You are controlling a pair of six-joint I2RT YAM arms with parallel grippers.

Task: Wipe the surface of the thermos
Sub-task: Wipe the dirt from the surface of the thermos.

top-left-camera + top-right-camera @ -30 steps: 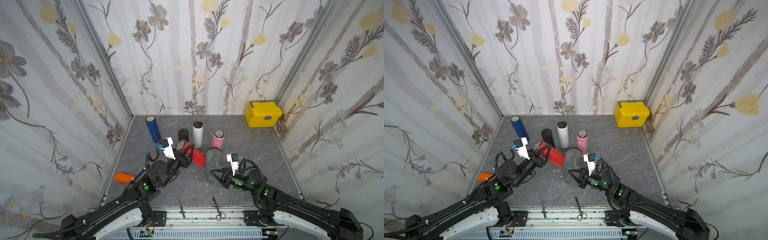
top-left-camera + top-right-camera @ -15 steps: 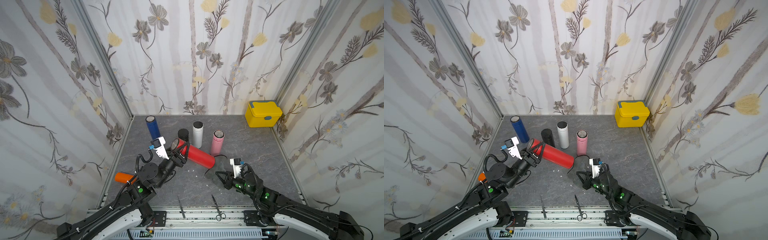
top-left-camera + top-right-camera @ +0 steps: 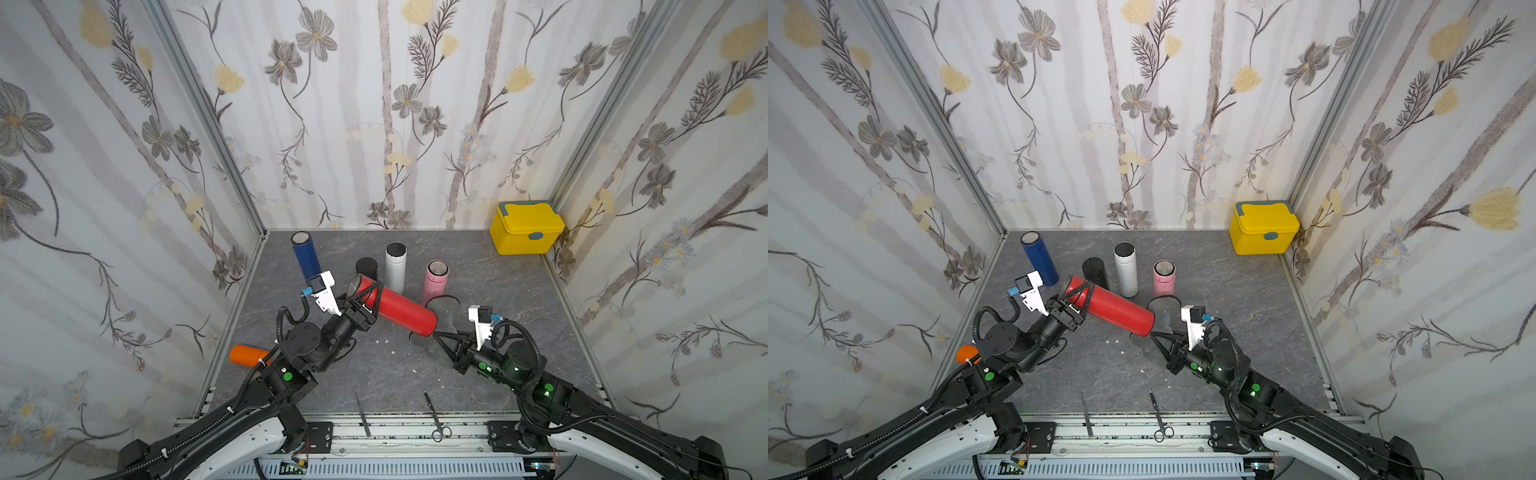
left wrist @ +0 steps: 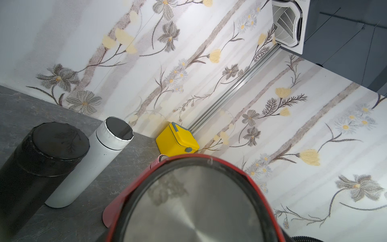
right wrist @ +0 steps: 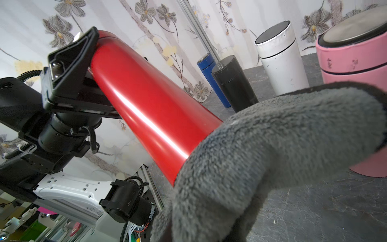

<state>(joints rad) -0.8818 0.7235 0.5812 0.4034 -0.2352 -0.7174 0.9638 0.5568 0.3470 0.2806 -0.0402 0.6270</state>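
Your left gripper [image 3: 369,291] is clamped around the red thermos [image 3: 401,311] close to its lid end. It holds the thermos off the grey table [image 3: 511,291] at a slant, with the lid end raised and the base end pointing toward your right arm.

Your right gripper [image 3: 438,337] sits just at that base end, its jaws pinched together on a grey fleecy cloth [image 5: 272,159]. In the right wrist view the cloth bunches over the base end of the red thermos and touches it (in both top views the cloth is only a faint grey smear).

Behind the red thermos, a black thermos [image 3: 366,267], a white thermos [image 3: 395,266] and a pink thermos [image 3: 435,279] stand upright. A blue thermos [image 3: 305,255] stands behind its lid end. An orange thermos [image 3: 248,354] lies well apart from the red thermos, on its lid-end side.
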